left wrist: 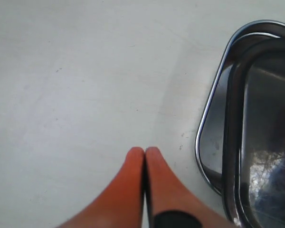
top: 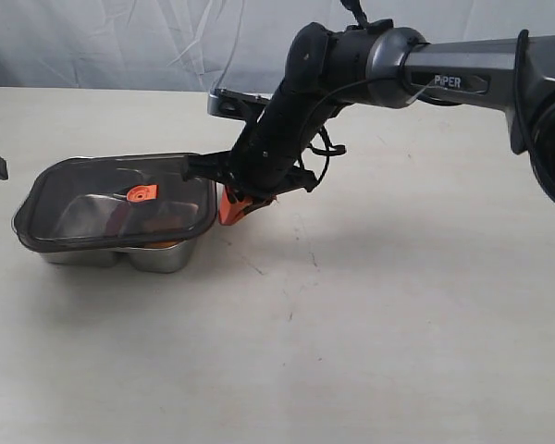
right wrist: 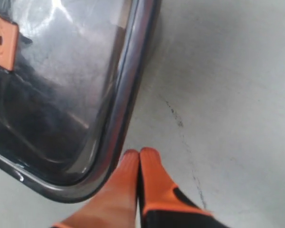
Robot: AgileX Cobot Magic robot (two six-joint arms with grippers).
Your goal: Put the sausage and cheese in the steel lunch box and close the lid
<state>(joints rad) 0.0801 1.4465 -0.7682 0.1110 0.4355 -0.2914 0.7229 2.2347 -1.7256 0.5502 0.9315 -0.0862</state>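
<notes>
Left gripper [left wrist: 145,151]: fingers pressed together, nothing between them, well above bare table [top: 398,324] just beside the near corner of the steel lunch box [top: 157,257], not touching it. Judged parked there to stay out of the way while the other arm works. At that corner the wrist view shows a strip of bright steel rim outside the dark edge of the lid [top: 120,199], so the lid may sit slightly off-square or not fully pressed home; cannot tell which. The lid lies flat on top of the box and covers both compartments, its orange valve [top: 141,193] facing up. Contents are dim through the dark plastic. An orange patch [top: 164,243] shows under the lid's front edge and could be the cheese or the seal; the sausage cannot be made out, and both are presumed inside. Right gripper [top: 233,211]: also closed and empty, reaching across to the box's right end, tips held above the table just beside the lid's rounded corner. Contact with the rim is not certain. Closed fingers there read as a blunt pusher for nudging or squaring the lid rather than grasping it. Room: wide open table to the right of this gripper, marked only by faint scuff lines [top: 259,268], gives a free path to draw back. On the box's left side the left gripper crowds the corner.
</notes>
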